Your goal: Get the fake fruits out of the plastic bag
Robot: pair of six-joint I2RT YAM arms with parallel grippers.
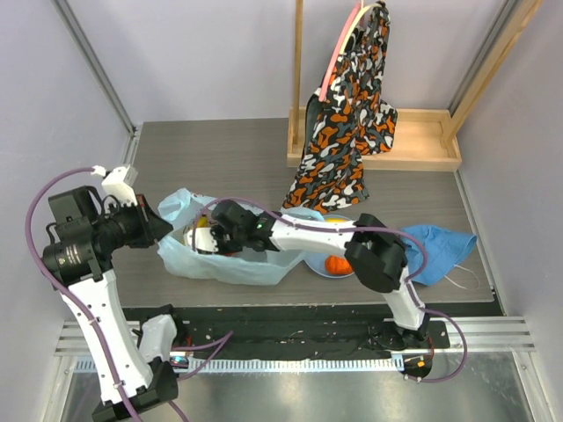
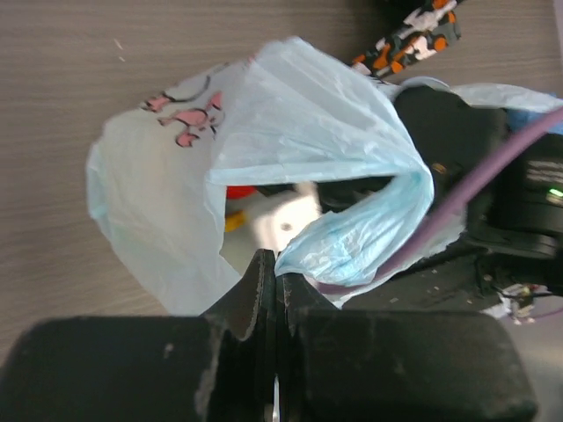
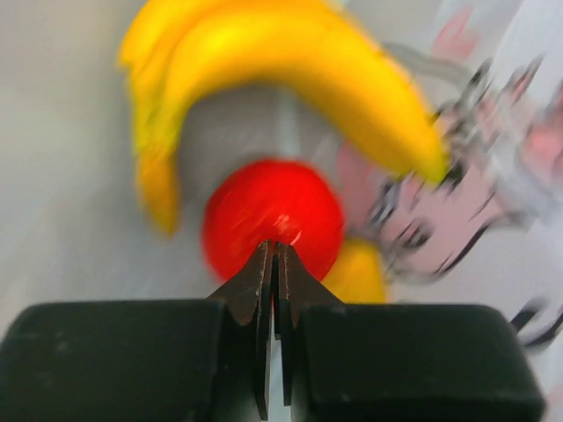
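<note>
Surface: grey wood-grain table top [image 1: 237, 149]
Near left: translucent light-blue plastic bag [image 1: 227, 268], crumpled
Near middle: round pale-blue plate [image 1: 318, 270], touching the bag
Near right: bunched solid blue cloth [image 1: 440, 246]
Far right: shallow wooden tray [image 1: 422, 148]

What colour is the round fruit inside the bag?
Red; the fruit shows best in the right wrist view.

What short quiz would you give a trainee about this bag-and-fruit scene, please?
1. True or false: the right fingers are clamped around the red fruit.
2. Which fruit lies on the pale-blue plate, outside the plastic bag? A) banana bunch B) orange fruit C) red fruit
3. Which arm reaches into the bag?
Key:
1. False: they are shut, with the fruit beyond their tips.
2. B; the banana bunch and red fruit are in the bag.
3. The right arm; the left fingers pinch the bag's rim.
</note>
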